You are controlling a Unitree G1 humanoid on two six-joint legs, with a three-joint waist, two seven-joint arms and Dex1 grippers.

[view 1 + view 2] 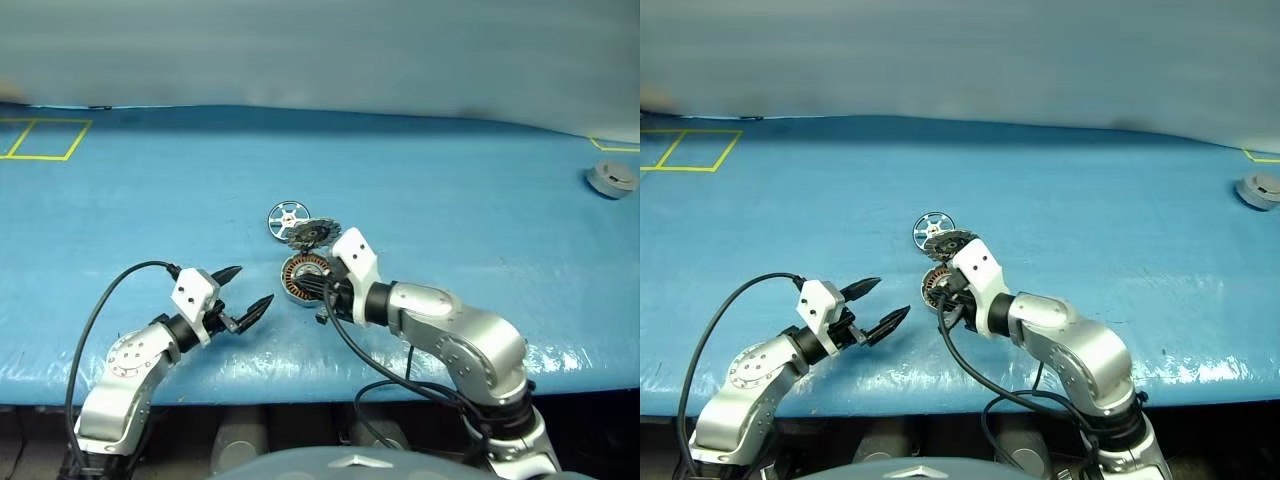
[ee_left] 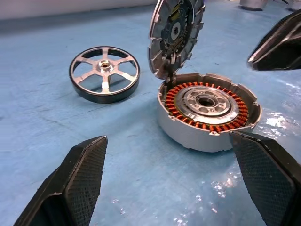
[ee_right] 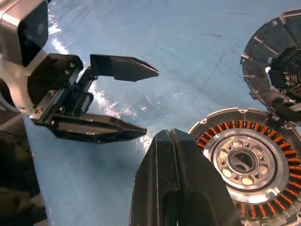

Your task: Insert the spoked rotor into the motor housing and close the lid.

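Motor housing open on the blue table, copper windings showing, lid standing upright on its hinge at the far edge. Spoked rotor flat on the table at 11 o'clock from the housing, apart from it. Left gripper at 8 o'clock of the housing, fingers spread wide, empty. Right gripper just above the housing's near rim, fingers pressed together, holding nothing. No readable writing or brand anywhere.

Spoked rotor lies beside motor housing (lid upright).

Closed right pincer hangs beside the open motor housing, facing the spread left pincer
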